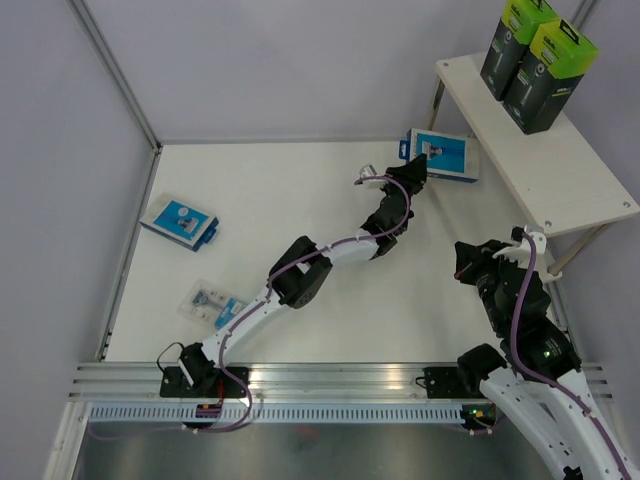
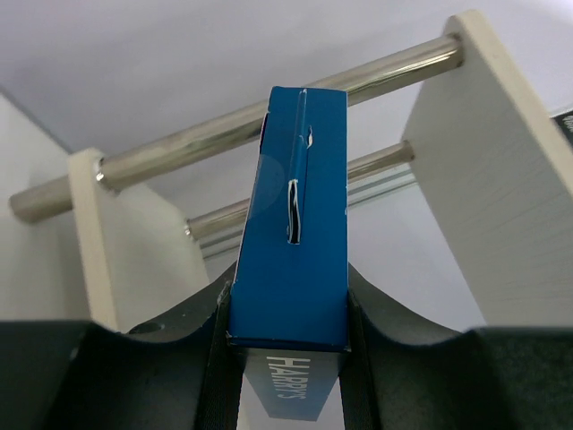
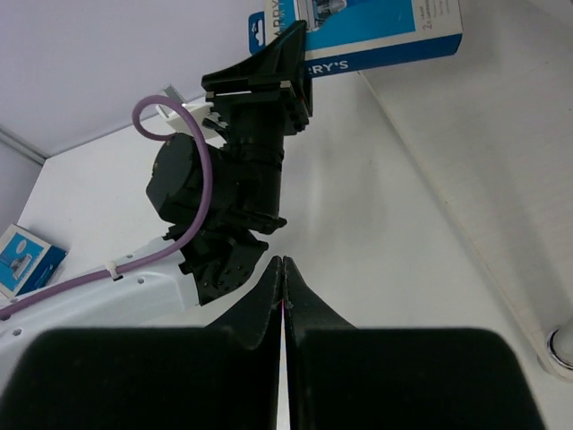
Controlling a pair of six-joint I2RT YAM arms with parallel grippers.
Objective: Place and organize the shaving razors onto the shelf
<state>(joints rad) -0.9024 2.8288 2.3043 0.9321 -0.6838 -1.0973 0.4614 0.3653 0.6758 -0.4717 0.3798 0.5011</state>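
My left gripper [image 1: 414,165] is shut on a flat blue-and-white razor box [image 1: 446,155], holding it up just left of the shelf [image 1: 560,180]. In the left wrist view the box [image 2: 295,233] stands edge-on between my fingers [image 2: 201,358], with the shelf's boards [image 2: 501,179] and silver legs [image 2: 269,116] right behind it. Two tall black boxes with lime-green tops [image 1: 535,60] stand on the shelf's top board at the back. A second blue-and-white box [image 1: 180,222] and the clear blister pack [image 1: 215,305] lie on the table at left. My right gripper [image 3: 283,269] is shut and empty, near the shelf's front leg.
The white table [image 1: 300,200] is bounded by grey walls and a metal frame post [image 1: 115,70] at the far left. My left arm [image 1: 300,275] stretches diagonally across the middle. The held box also shows in the right wrist view [image 3: 385,36].
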